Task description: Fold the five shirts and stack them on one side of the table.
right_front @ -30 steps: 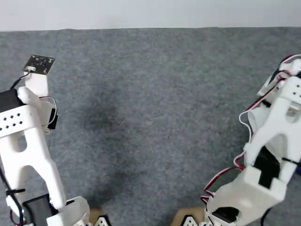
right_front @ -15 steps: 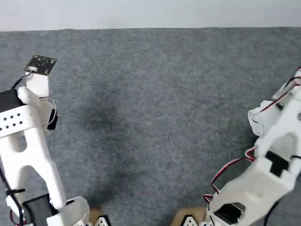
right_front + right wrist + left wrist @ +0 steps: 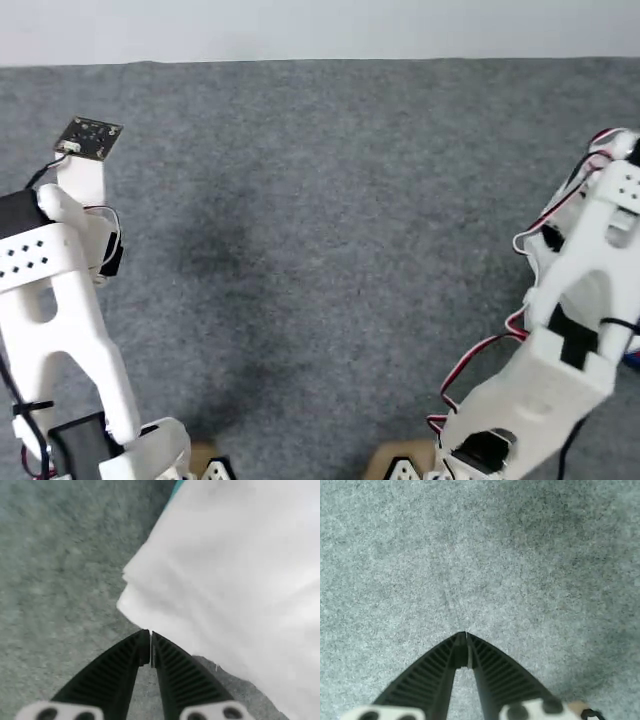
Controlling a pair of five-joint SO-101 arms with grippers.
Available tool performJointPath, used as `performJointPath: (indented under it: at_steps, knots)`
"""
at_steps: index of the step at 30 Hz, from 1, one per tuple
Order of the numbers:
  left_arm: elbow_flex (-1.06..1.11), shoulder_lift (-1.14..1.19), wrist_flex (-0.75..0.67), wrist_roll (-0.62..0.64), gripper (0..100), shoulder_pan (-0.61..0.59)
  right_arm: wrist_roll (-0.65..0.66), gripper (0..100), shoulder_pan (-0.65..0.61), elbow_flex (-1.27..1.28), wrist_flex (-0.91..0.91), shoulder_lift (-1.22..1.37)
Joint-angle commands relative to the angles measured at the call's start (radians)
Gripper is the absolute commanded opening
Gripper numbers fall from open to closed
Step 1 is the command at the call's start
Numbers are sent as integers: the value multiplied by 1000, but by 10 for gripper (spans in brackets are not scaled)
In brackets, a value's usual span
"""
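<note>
A white shirt [image 3: 235, 565] lies on the grey carpet, with a sliver of teal cloth [image 3: 178, 486] at its far edge. My right gripper [image 3: 150, 647] is shut, its black tips just short of the shirt's near edge and holding nothing. My left gripper [image 3: 466, 649] is shut too, hovering over bare carpet. In the high view the left arm [image 3: 55, 270] stands at the left side and the right arm [image 3: 575, 310] at the right edge.
Grey carpet [image 3: 330, 230] covers the table between the two arms. A small circuit board [image 3: 90, 138] tops the left arm. Red and white wires [image 3: 530, 250] hang along the right arm.
The right arm swung out toward the right edge and has come back inward, a little lower. The left arm has not moved.
</note>
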Motion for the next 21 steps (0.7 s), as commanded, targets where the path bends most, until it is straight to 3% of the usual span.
performJointPath:
  at_steps: [1,11,21]
  knots:
    - [-5,-31,9,-8,3,8,-3,9,22,-6,-48,-114]
    - [-4,-31,9,-8,3,8,-5,9,104,52,-269,-15]
    - [-2,-29,9,-8,3,8,-3,9,31,51,-27,68]
